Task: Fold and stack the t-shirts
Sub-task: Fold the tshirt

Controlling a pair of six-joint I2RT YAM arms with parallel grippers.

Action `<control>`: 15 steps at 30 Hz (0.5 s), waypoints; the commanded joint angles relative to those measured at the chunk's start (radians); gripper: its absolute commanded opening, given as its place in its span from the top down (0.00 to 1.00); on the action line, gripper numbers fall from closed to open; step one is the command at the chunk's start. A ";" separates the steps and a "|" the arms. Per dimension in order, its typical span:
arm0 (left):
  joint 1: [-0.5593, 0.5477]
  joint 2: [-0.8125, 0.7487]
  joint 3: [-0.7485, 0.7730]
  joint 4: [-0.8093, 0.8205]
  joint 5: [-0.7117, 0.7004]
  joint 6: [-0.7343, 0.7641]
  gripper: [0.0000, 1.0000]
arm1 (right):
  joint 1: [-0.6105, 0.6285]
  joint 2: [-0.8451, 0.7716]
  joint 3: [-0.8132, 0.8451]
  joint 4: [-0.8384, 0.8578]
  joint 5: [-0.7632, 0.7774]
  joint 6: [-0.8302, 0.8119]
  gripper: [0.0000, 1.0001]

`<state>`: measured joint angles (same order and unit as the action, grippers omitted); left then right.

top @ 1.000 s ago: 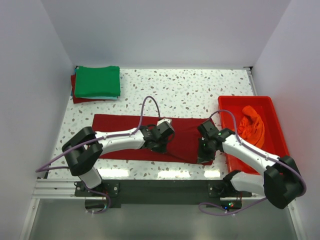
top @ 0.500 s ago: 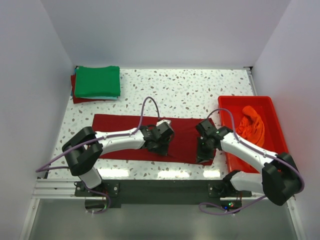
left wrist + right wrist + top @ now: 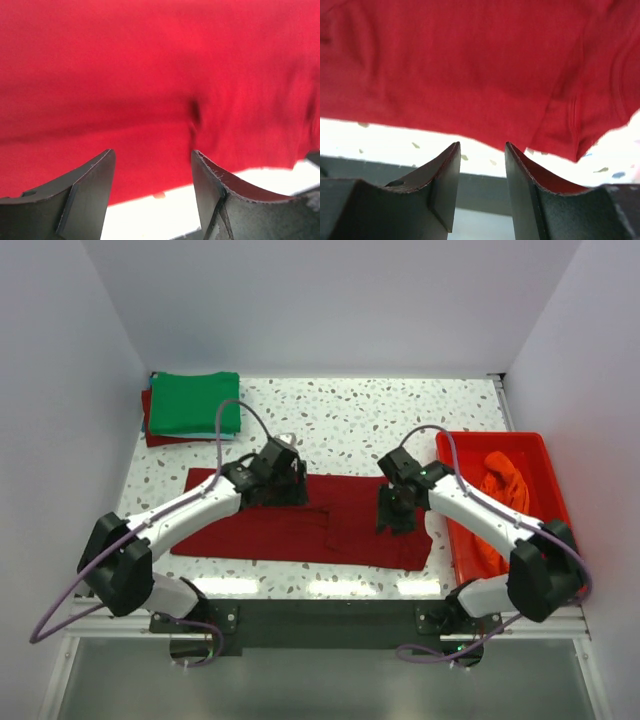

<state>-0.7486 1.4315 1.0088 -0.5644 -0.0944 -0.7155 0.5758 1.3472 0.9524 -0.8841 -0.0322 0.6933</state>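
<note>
A dark red t-shirt (image 3: pixel 250 530) lies flat across the middle of the table as a long folded band. It fills the upper part of both wrist views (image 3: pixel 160 65) (image 3: pixel 470 60). My left gripper (image 3: pixel 280 488) (image 3: pixel 152 152) hovers open over the band's far left part, with nothing between its fingers. My right gripper (image 3: pixel 395 515) (image 3: pixel 482 145) is open above the band's right end, also holding nothing. A folded green t-shirt (image 3: pixel 195 403) rests on a light blue one, with a dark red one (image 3: pixel 150 428) beneath, at the far left corner. An orange t-shirt (image 3: pixel 503 492) lies crumpled in the tub.
The red plastic tub (image 3: pixel 490 438) stands at the table's right edge, close beside my right arm. White walls close in the table on the left, back and right. Speckled tabletop (image 3: pixel 360 420) shows between the stack and the tub.
Both grippers have opened and let go of the dark red shirt. The left one has drawn back toward the far left, the right one slightly away from the near edge. The shirt lies flatter.
</note>
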 commanded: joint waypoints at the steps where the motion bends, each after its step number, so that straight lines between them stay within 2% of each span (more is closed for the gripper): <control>1: 0.130 -0.023 -0.024 0.099 0.008 0.103 0.33 | -0.017 0.107 0.043 0.068 0.044 -0.055 0.55; 6: 0.264 0.032 -0.081 0.241 0.090 0.151 0.33 | -0.063 0.292 0.143 0.126 0.046 -0.112 0.59; 10: 0.331 0.063 -0.131 0.310 0.107 0.185 0.42 | -0.094 0.340 0.209 0.126 0.055 -0.135 0.59; 15: 0.374 0.080 -0.182 0.345 0.097 0.205 0.44 | -0.148 0.377 0.247 0.132 0.058 -0.164 0.59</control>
<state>-0.3954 1.5143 0.8528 -0.3061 -0.0124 -0.5537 0.4580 1.7123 1.1584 -0.7738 -0.0055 0.5697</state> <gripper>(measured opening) 0.569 0.415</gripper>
